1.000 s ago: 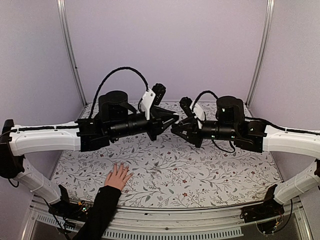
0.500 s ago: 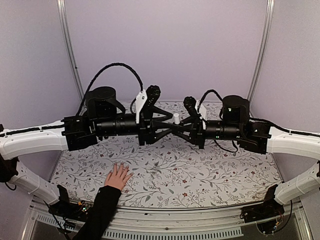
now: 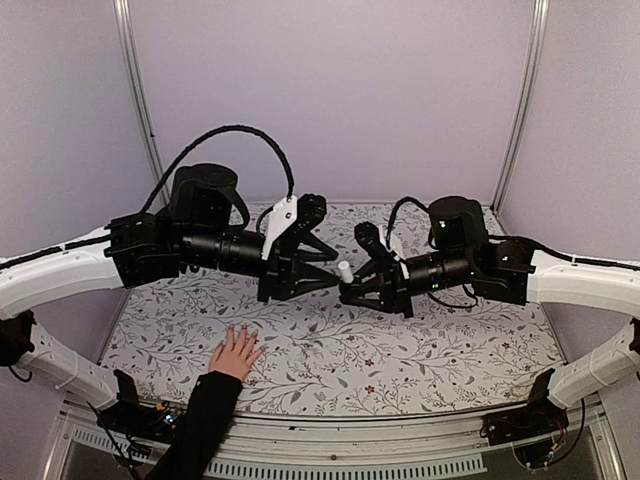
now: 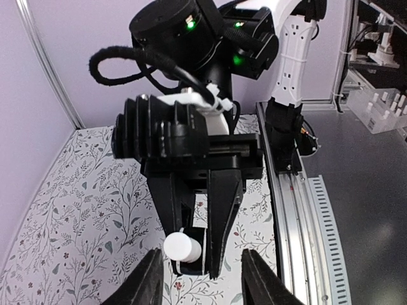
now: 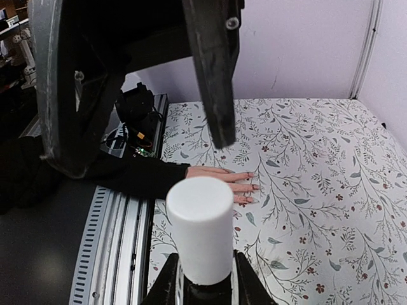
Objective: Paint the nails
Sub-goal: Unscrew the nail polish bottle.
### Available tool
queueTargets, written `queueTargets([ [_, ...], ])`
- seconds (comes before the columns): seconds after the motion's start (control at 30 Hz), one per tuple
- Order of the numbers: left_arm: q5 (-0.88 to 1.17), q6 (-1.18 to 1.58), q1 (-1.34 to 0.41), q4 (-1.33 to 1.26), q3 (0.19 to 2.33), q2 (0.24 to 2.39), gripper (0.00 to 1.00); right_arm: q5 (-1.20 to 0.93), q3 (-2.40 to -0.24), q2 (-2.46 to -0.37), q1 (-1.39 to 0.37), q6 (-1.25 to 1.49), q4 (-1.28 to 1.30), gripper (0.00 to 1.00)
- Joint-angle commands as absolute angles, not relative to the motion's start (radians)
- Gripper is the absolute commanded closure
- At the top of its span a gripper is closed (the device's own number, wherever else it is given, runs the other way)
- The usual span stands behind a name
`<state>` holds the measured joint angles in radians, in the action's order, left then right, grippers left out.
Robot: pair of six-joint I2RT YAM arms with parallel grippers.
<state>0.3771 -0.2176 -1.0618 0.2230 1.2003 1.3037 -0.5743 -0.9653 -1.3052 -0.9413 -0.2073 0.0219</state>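
Note:
A light-skinned hand (image 3: 237, 352) in a black sleeve lies flat on the floral table near the front left. Its nails (image 5: 252, 187) show in the right wrist view, some with dark polish. My right gripper (image 3: 348, 290) hovers mid-table, shut on a small dark bottle with a white cap (image 3: 345, 271). That cap (image 5: 200, 229) stands upright just above the right gripper (image 5: 205, 274). My left gripper (image 3: 330, 270) faces it, open. In the left wrist view the cap (image 4: 182, 246) lies just beyond the left gripper (image 4: 200, 286), touching neither finger.
The floral table cloth (image 3: 400, 350) covers the work surface. Metal rails (image 3: 350, 432) run along the near edge, with cables and a small circuit board (image 5: 137, 143) beside the sleeve. Lilac walls close the back and sides.
My left gripper has opened and drawn back to the left, off the white cap. Both arms have shifted at about the same height, the right one still carrying the bottle. The hand has stayed put.

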Motion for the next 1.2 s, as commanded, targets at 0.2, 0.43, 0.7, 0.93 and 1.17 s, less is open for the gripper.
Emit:
queueTargets([
  [0.2, 0.371, -0.267, -1.065, 0.365, 1.258, 1.356, 0.58, -0.614, -1.006, -1.348, -0.949, -0.225, 0.099, 1.0],
  [0.43, 0.356, -0.279, -1.068, 0.378, 1.275, 1.386, 0.59, -0.62, -1.01, -1.365, -0.968, -0.24, 0.11, 1.0],
  [0.7, 0.361, -0.289, -1.069, 0.381, 1.269, 1.4, 0.67, -0.62, -1.009, -1.377, -0.976, -0.247, 0.11, 1.0],
  [0.93, 0.361, -0.307, -1.07, 0.399, 1.281, 1.42, 0.7, -0.617, -1.009, -1.387, -0.979, -0.252, 0.113, 1.0],
  [1.17, 0.361, -0.328, -1.07, 0.438, 1.304, 1.436, 0.79, -0.617, -1.008, -1.386, -0.98, -0.256, 0.114, 1.0],
])
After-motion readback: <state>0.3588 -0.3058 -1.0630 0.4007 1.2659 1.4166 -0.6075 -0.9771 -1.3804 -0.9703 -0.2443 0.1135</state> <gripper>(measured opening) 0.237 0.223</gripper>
